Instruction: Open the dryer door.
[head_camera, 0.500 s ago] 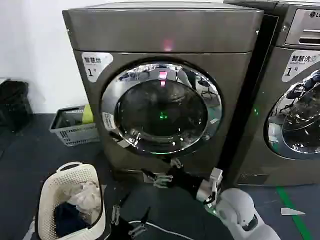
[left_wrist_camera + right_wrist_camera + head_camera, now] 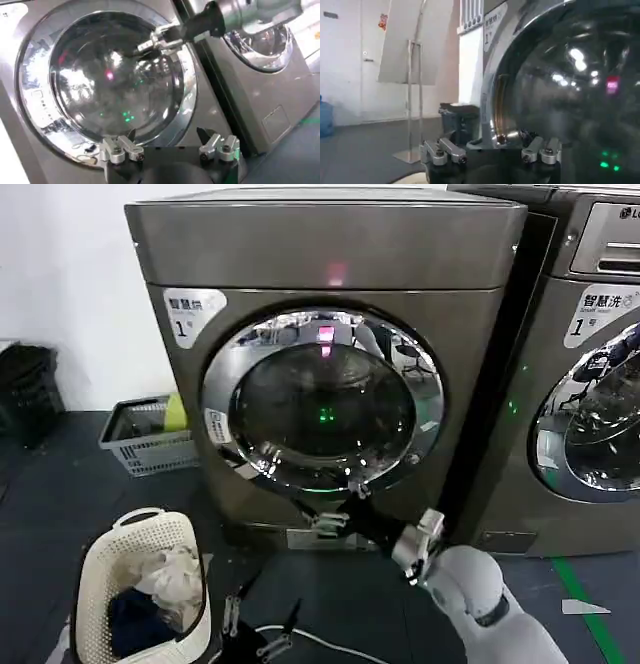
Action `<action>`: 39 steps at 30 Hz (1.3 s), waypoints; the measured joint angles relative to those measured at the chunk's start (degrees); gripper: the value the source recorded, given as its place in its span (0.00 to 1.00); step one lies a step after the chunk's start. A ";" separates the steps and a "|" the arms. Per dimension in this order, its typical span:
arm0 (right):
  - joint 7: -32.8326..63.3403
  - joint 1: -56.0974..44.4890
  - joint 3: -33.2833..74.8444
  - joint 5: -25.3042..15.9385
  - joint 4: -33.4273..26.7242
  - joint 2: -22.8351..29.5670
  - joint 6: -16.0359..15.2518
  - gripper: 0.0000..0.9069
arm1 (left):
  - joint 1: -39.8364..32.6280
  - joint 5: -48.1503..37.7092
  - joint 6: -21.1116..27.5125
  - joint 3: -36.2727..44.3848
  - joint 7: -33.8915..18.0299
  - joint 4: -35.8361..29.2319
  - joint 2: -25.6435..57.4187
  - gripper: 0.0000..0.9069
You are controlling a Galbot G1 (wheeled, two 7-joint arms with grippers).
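The dryer door [image 2: 322,400] sits closed and flush in the front of the left-hand machine, its chrome rim unbroken around the dark glass, with a red and a green light reflected in the glass. A label bearing the numeral 1 [image 2: 190,313] is fixed to the upper left corner of the front panel. The right end effector [image 2: 335,519] is raised to the lower edge of the door, just beneath the chrome rim and slightly right of centre; its 2 fingers stand apart with nothing between them, and whether they touch the rim cannot be told. In the right wrist view the same end effector [image 2: 491,150] faces the rim at close range, fingers spread. The left end effector [image 2: 258,622] hangs low near the floor, below and in front of the machine, also with fingers parted and empty; the left wrist view shows it [image 2: 170,149] pointing at the door from farther back. A white laundry basket [image 2: 125,556] holding clothes stands on the floor at the lower left. A grey crate [image 2: 150,446] rests against the wall beside the dryer. A 2nd machine [image 2: 590,374] stands to the right.
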 joint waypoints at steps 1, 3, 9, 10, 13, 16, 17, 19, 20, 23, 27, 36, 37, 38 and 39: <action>0.41 0.54 -0.46 -0.15 -0.74 0.28 0.52 1.00 | 0.10 0.04 -0.03 -0.03 0.00 -0.08 -0.01 1.00; 0.79 1.43 -1.16 -0.62 -2.05 0.59 1.04 1.00 | 0.27 0.06 -0.06 -0.07 0.00 -0.20 -0.04 1.00; 0.73 4.44 -3.59 -1.12 -5.61 1.34 1.38 1.00 | 0.50 0.18 -0.11 -0.13 0.00 -0.59 -0.33 1.00; 0.72 4.94 -4.00 -1.12 -6.16 1.47 1.43 1.00 | 0.57 0.22 -0.12 -0.14 0.00 -0.60 -0.36 1.00; 0.75 6.59 -5.22 -1.13 -7.83 1.93 1.69 1.00 | 0.80 0.41 -0.17 -0.15 0.01 -0.78 -0.47 1.00; 0.93 8.36 -6.38 -1.38 -9.48 2.54 2.16 1.00 | 1.00 0.57 -0.20 -0.16 0.01 -1.01 -0.59 1.00; 1.05 8.90 -6.69 -1.57 -9.97 2.72 2.40 1.00 | 1.11 0.61 -0.21 -0.16 0.02 -1.07 -0.62 1.00; 1.43 9.72 -7.29 -2.29 -10.96 3.11 2.91 1.00 | 1.29 0.73 -0.23 -0.18 0.02 -1.28 -0.73 1.00; 1.64 10.17 -7.70 -2.66 -11.52 3.37 3.25 1.00 | 1.38 0.80 -0.26 -0.19 0.02 -1.35 -0.77 1.00; 2.22 11.60 -8.60 -3.06 -13.12 4.11 3.79 1.00 | 1.62 0.91 -0.34 -0.24 0.02 -1.50 -0.88 1.00; 2.61 13.14 -9.50 -3.49 -14.76 5.08 4.15 1.00 | 1.69 0.97 -0.34 -0.32 0.04 -1.65 -1.00 1.00; 3.05 15.85 -11.19 -4.26 -18.15 7.12 4.62 1.00 | 1.69 1.01 -0.35 -0.47 0.09 -1.74 -1.20 1.00; 3.08 16.04 -11.31 -4.28 -18.38 7.34 4.64 1.00 | 1.69 1.01 -0.37 -0.48 0.11 -1.75 -1.21 1.00; 3.14 16.24 -11.42 -4.31 -18.63 7.55 4.64 1.00 | 1.69 1.00 -0.39 -0.49 0.13 -1.74 -1.22 1.00; 3.26 16.49 -11.65 -4.36 -18.99 7.87 4.66 1.00 | 1.69 1.00 -0.40 -0.50 0.13 -1.74 -1.25 1.00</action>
